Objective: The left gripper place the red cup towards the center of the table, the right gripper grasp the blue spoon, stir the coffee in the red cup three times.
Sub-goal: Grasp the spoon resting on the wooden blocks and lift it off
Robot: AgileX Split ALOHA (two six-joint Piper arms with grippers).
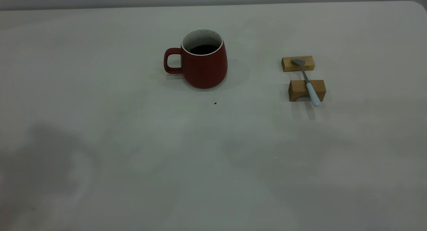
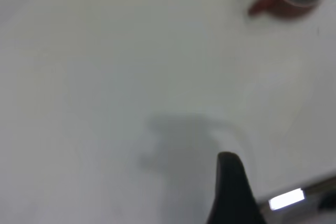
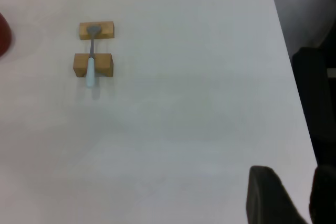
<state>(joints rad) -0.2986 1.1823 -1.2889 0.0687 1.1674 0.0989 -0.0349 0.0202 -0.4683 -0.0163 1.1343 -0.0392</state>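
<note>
Cup (image 1: 202,62) partly full of coffee (image 1: 202,49): jerky push spills. Spoon (image 1: 308,83) perched on blocks (image 1: 307,90): nudge topples it. Left pincer (image 2: 231,190): state unclear, right pincer (image 3: 273,195): part open.

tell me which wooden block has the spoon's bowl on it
The far block, the flat one farther from the camera in the exterior view. The grey bowl of the spoon rests on its top; the near block, taller with an arched underside, carries the blue handle.
</note>
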